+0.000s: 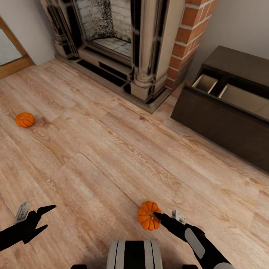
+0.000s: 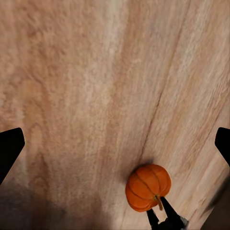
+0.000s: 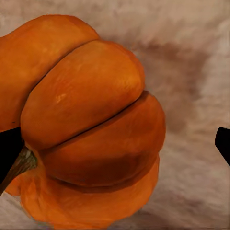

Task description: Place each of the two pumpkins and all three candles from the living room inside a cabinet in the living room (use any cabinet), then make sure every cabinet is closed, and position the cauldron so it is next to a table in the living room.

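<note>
One orange ribbed pumpkin (image 1: pixel 148 216) lies on the wood floor just in front of me. My right gripper (image 1: pixel 160 216) is open, one fingertip touching the pumpkin near its stem. Up close, the pumpkin (image 3: pixel 91 129) sits off to one side between the spread fingers (image 3: pixel 8 148). A second pumpkin (image 1: pixel 25 120) lies on the floor far to the left. The dark brown cabinet (image 1: pixel 216 119) stands at the right, its top front pulled open on pale compartments. My left gripper (image 1: pixel 42 218) hangs open over bare floor, with the near pumpkin (image 2: pixel 148 187) beyond it. The candles, cauldron and table are out of view.
An ornate fireplace surround (image 1: pixel 145 56) with a brick column (image 1: pixel 188 33) stands at the back centre. A wooden door frame (image 1: pixel 15 56) is at the far left. Open wood floor (image 1: pixel 104 157) lies between the pumpkins and the cabinet.
</note>
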{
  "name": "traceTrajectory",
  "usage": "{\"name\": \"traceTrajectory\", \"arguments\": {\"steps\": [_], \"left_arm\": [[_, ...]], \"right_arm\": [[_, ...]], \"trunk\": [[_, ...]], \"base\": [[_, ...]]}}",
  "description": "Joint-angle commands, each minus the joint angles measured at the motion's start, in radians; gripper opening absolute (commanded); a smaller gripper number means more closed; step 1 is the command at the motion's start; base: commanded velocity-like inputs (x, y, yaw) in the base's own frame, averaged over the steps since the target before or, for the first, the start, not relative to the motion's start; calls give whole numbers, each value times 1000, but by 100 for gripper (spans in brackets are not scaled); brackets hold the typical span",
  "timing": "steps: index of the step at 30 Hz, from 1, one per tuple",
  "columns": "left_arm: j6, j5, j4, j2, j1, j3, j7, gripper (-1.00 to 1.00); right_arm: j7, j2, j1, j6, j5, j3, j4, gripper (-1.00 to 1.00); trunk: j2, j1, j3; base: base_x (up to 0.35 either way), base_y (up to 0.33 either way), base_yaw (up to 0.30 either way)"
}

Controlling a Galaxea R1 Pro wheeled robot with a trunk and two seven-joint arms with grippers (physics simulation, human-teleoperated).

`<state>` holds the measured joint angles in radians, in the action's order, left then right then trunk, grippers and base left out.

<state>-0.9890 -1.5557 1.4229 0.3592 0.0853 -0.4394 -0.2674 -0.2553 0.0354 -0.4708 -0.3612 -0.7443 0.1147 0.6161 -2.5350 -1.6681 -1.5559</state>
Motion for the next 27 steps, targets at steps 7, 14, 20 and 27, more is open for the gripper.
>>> {"name": "traceTrajectory", "arguments": {"steps": [7,14,20,27], "left_arm": [[-4,-11,1,-2,0,-1,-10,100],[-4,-11,4,-2,1,-1,-10,100],[-4,-11,15,-2,0,1,-10,100],[-4,-11,16,-3,1,1,-10,100]], "right_arm": [[-51,1,0,-2,14,43,0,100],[-53,1,0,-2,14,46,1,100],[-53,1,0,-1,15,46,1,100],[-53,1,0,-1,16,46,1,100]], "trunk": [[0,0,-1],[0,0,-1],[-1,-2,-20],[-1,-2,-20]], "base": [[0,0,0],[0,0,0],[0,0,0],[0,0,0]]}}
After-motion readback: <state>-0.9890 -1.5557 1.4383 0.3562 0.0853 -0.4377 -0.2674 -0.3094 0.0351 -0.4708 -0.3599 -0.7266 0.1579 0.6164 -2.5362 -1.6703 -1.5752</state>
